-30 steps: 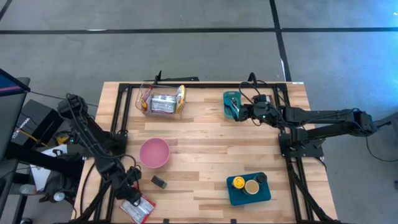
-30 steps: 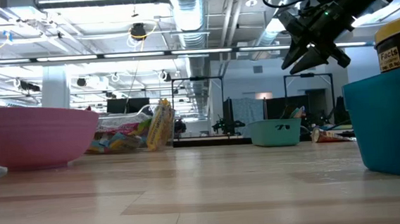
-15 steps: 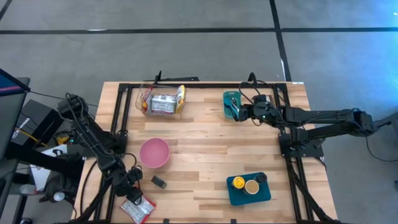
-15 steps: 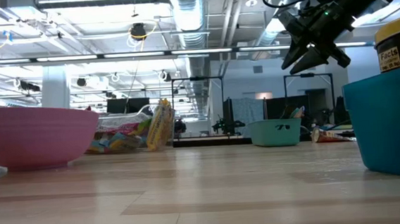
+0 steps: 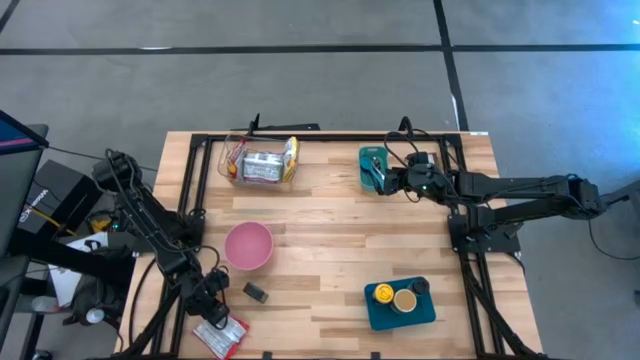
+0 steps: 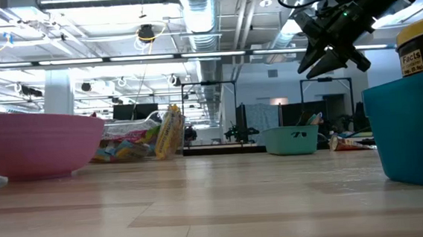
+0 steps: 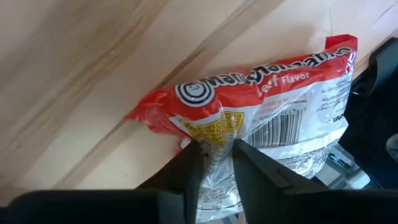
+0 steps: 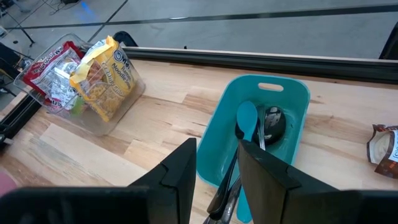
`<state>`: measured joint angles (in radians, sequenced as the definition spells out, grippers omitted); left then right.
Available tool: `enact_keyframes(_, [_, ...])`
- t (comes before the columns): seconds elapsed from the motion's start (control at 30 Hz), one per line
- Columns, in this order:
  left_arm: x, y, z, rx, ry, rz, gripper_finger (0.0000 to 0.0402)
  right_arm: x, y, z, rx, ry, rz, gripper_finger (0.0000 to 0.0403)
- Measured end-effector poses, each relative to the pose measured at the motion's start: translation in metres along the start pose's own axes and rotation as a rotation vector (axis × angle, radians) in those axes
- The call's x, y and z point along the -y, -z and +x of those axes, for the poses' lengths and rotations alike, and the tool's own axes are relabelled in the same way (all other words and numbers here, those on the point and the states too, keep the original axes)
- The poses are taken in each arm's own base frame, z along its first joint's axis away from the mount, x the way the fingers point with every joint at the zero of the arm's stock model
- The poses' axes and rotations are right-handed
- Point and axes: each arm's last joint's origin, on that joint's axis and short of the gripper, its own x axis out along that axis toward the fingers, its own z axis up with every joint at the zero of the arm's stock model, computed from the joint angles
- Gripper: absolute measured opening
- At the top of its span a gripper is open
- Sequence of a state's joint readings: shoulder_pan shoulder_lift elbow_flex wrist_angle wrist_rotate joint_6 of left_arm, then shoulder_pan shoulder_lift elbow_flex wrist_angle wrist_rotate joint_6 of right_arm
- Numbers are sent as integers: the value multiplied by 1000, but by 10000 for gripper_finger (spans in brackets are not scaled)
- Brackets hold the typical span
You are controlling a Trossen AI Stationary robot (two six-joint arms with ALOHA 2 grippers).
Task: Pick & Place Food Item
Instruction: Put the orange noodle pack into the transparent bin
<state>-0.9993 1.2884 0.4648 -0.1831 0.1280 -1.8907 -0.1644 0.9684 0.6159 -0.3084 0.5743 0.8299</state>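
Left gripper (image 5: 212, 312) at lower left of the high view, jaws pinching the red noodle packet (image 7: 261, 118), which lies flat at the tabletop (image 5: 330, 240) front edge. Pink bowl (image 5: 248, 245) just up and right of it, small dark object (image 5: 256, 292) beside. Clear bin (image 5: 262, 163) at upper centre. Right gripper (image 5: 378, 180) hanging above the teal utensil tray (image 8: 280, 99), jaws slightly spread, nothing between them. Teal tray with jars (image 5: 400, 300) at lower right.

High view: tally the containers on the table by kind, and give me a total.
Pink bowl: 1
Teal tub: 2, the utensil tub and the jar tub
Clear bin: 1
Total: 4
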Motion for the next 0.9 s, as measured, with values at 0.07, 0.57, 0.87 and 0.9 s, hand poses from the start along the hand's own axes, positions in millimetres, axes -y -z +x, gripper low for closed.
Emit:
enact_keyframes(0.07, [0,0,0,-1,4,1,71,0,0,0,0,0,0,113])
enact_keyframes(0.57, [1,0,1,1,21,3,2,0,0,0,2,0,1,113])
enact_keyframes(0.87, [4,2,-5,-11,59,10,1,0,0,0,2,0,0,113])
enact_keyframes(0.9, [5,2,-7,-13,69,20,1,0,0,0,1,1,0,113])
